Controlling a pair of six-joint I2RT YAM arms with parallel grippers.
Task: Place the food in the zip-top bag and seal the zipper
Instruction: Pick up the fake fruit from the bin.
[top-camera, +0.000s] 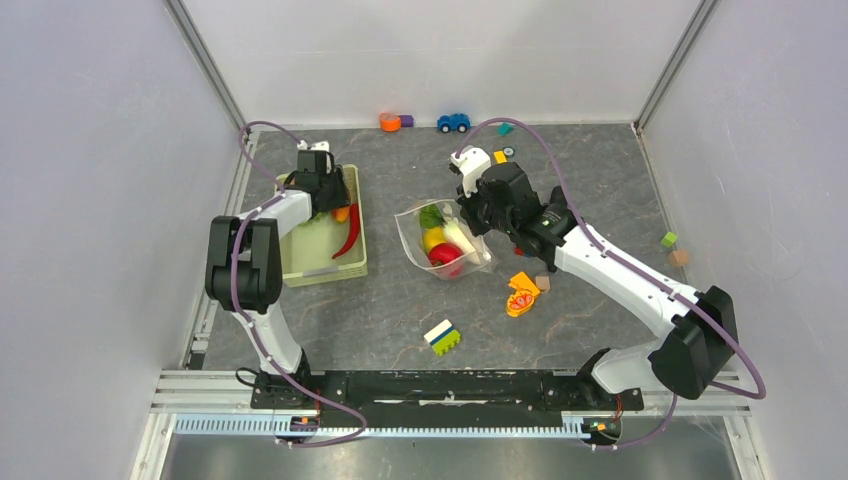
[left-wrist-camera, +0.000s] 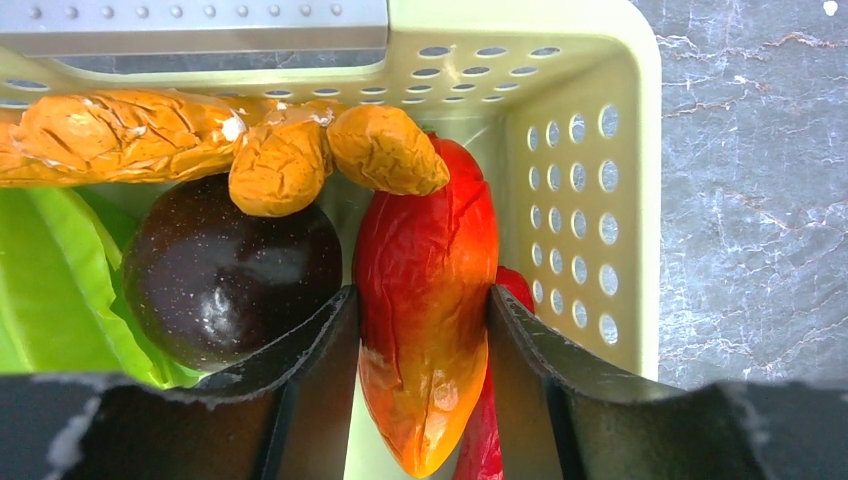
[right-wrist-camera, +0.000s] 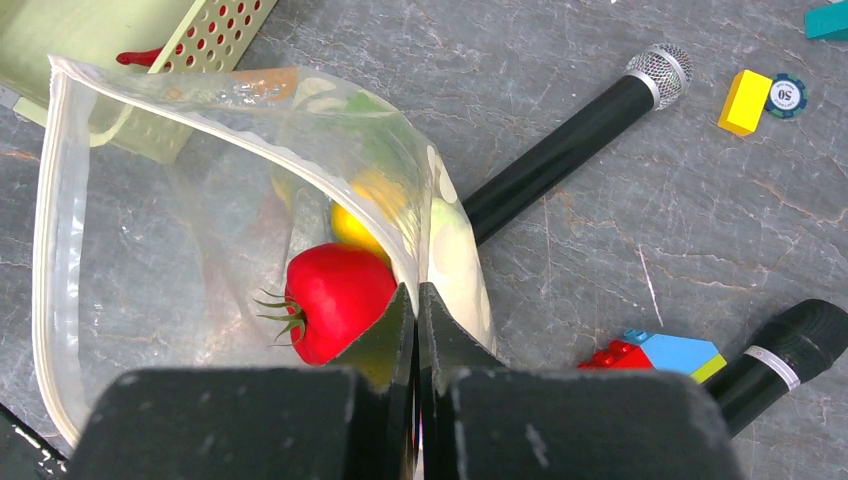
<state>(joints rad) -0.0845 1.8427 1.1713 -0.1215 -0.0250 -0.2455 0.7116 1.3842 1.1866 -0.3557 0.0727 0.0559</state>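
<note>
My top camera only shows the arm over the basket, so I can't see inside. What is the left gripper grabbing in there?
Observer: The left gripper has its fingers against both sides of a red-and-orange piece in the green basket.
Operator: Is something next to it?
Observer: A dark purple piece lies just outside one finger.
Operator: Is the other gripper really pinching the bag?
Observer: Yes, the right gripper is shut on the bag, on its wall near the open mouth.
</note>
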